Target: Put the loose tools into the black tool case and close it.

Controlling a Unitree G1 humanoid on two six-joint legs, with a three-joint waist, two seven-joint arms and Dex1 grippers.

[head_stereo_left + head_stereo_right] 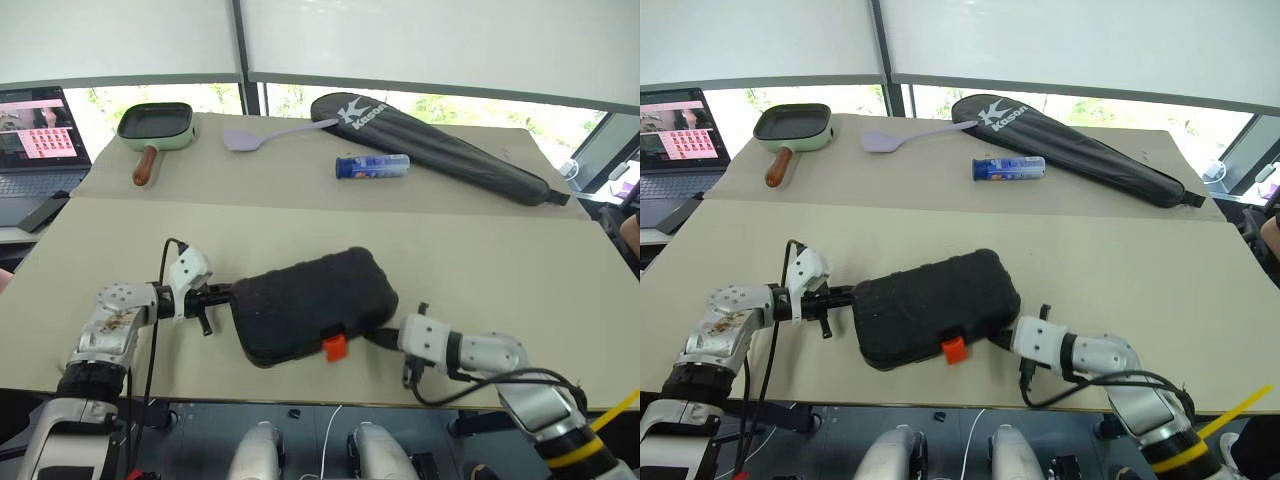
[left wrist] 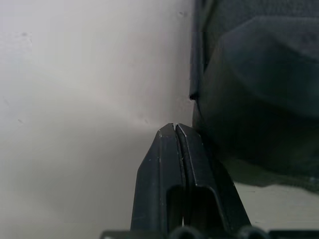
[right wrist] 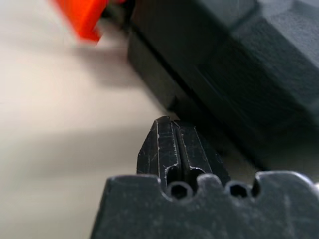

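The black tool case (image 1: 310, 300) lies closed on the beige table, its orange latch (image 1: 335, 346) facing the front edge. My left gripper (image 1: 222, 293) is shut, fingertips against the case's left end. In the left wrist view the closed fingertips (image 2: 173, 128) sit beside the case's wall (image 2: 259, 99). My right gripper (image 1: 378, 337) is shut at the case's front right corner, just right of the latch. The right wrist view has its closed tips (image 3: 169, 122) close to the case's seam (image 3: 239, 64), with the latch (image 3: 82, 15) off to one side. The loose tools are out of view.
At the table's far side lie a green pan (image 1: 155, 125), a lilac spatula (image 1: 262, 137), a blue cylinder (image 1: 372, 166) and a long black racket bag (image 1: 440, 145). A laptop (image 1: 35, 130) stands at the far left. The table's front edge runs just below the case.
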